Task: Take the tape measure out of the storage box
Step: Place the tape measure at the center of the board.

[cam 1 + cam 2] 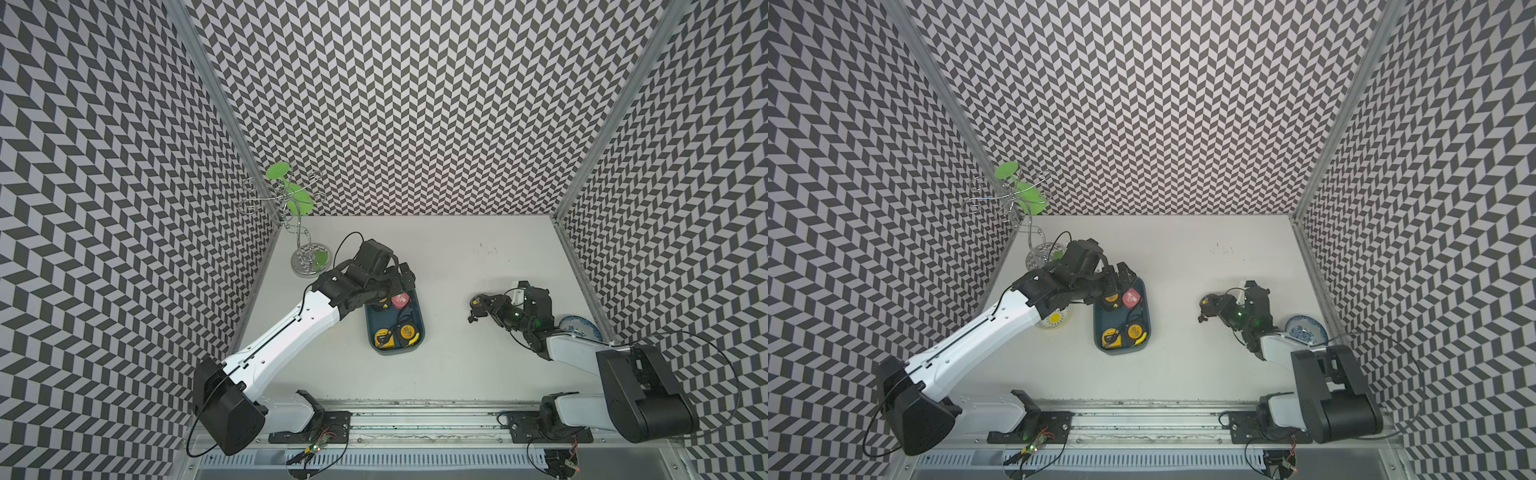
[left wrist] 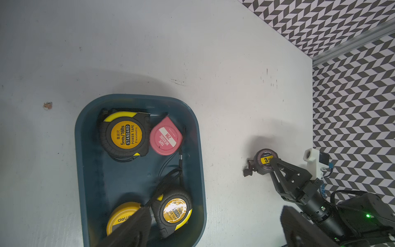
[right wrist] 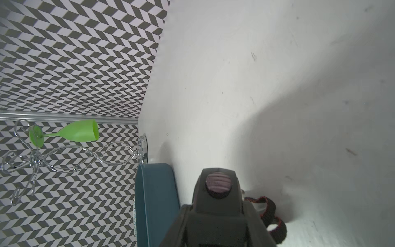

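Both top views, left to right: a wire glass rack with a hanging green goblet stands at upper left. The left arm rises diagonally from the lower-left base, its wrist bent over the far end of the storage box. In a top view a yellow-centred dish shows beneath its forearm. The left gripper is spread wide and holds nothing; its blurred fingers sit at the lower edge of the left wrist view. Only that view makes the labels legible. Lying in the box are a black-and-yellow tape measure reading "5mts/16fts STANDARD POWER TAPE Flexometro", a pink tape measure reading "TAPE MEASURE 2M", a yellow tape measure marked "deli", and a second black-and-yellow tape measure whose label is washed out by glare. Right of the box, well apart from it over bare table, the right gripper is clamped on a small round tape measure marked "deli" and "3"; whether it touches the table cannot be told. The right arm extends from the lower-right base toward the frame's centre. The right wrist view shows the box's outer wall and the held measure's black strap loop. A blue-and-white dish lies at far right.
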Motion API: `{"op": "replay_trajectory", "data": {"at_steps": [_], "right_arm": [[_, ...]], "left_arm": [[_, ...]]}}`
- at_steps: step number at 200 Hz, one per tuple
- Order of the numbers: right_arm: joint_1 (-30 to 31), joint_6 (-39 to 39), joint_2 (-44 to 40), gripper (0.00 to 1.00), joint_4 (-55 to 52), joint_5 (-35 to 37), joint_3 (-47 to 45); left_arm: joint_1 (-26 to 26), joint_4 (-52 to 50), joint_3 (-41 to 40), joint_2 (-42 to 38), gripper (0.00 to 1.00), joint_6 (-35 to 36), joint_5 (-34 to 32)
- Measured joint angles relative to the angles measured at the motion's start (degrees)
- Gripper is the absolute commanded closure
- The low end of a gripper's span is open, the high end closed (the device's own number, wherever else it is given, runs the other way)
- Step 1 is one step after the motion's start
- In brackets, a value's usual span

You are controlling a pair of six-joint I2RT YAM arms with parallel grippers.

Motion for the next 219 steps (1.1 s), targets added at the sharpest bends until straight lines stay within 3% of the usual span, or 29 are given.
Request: {"op": "replay_trajectory", "data": {"at_steps": [32, 101, 137, 219], "right_arm": [[-0.11, -0.02, 0.66, 0.78, -0.63, 0.0, -0.04], [-0.17, -1.92, -1.18, 0.34, -5.92, 0.44, -0.35], [-0.37, -3.69, -4.31, 0.2, -9.99, 1.42, -0.28], [-0.37, -7.41, -9.9, 0.1, -21.11, 2.86, 1.07]], "left_arm": [[0.35, -0.09, -0.07, 0.04, 0.0, 0.44, 0.04], [0.46, -0.55, -2.34, 0.13, 0.0, 1.4, 0.52], [0.46, -1.03, -2.99, 0.68, 0.0, 1.88, 0.66], [0.46, -2.23, -3.08, 4.2, 0.0, 3.54, -0.11]]}}
